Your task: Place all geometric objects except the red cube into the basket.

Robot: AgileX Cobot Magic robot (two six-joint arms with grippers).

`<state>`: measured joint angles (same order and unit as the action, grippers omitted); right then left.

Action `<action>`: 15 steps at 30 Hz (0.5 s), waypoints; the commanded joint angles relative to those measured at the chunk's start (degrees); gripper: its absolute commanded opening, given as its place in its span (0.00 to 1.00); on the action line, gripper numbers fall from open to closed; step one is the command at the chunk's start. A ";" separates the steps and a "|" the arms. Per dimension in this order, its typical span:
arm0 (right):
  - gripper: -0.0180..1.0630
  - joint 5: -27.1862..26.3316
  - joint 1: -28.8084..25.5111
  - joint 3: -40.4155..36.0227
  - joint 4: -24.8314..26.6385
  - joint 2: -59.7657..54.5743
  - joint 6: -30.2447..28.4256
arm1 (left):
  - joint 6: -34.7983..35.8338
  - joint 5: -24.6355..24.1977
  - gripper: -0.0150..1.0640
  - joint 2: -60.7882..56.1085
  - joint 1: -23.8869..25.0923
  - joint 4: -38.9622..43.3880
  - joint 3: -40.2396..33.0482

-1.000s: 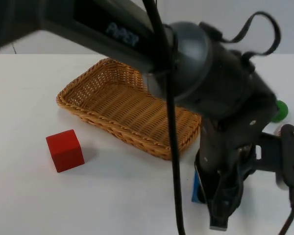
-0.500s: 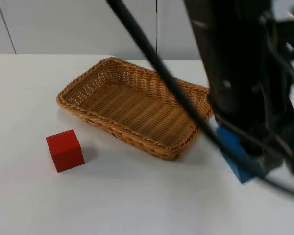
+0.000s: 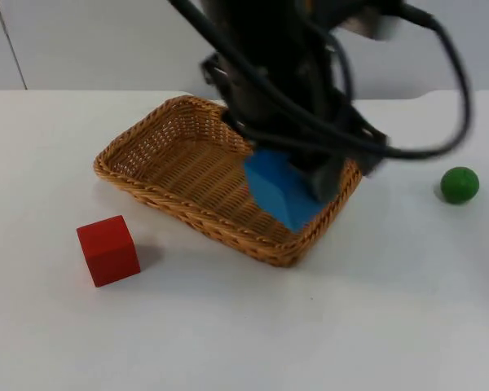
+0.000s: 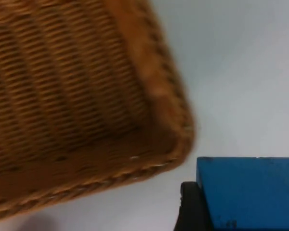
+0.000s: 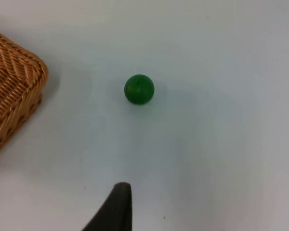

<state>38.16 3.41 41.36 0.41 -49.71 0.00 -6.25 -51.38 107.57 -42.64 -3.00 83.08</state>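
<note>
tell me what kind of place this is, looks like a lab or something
Probably a robot test bench in a lab: a bare white table ending at a grey partition wall, set with simple props, a wicker basket, a red cube and a green ball.

Even, bright light falls from above on the white table [image 3: 228, 342], with no glare. The red cube [image 3: 107, 249] and basket [image 3: 179, 208] cast soft, short shadows. The left arm [image 3: 269, 73] over the basket is smeared by motion, and the basket's rim [image 4: 159, 91] near the blue block [image 4: 250, 192] is soft too.
</note>
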 commanded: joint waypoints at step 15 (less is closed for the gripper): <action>0.99 -0.07 -0.35 0.25 -0.41 -0.03 -0.65 | 0.14 15.98 0.01 2.31 19.95 0.51 1.44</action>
<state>38.16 3.41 41.36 0.41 -49.71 0.00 -6.01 -37.49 108.31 -23.12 -2.14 83.36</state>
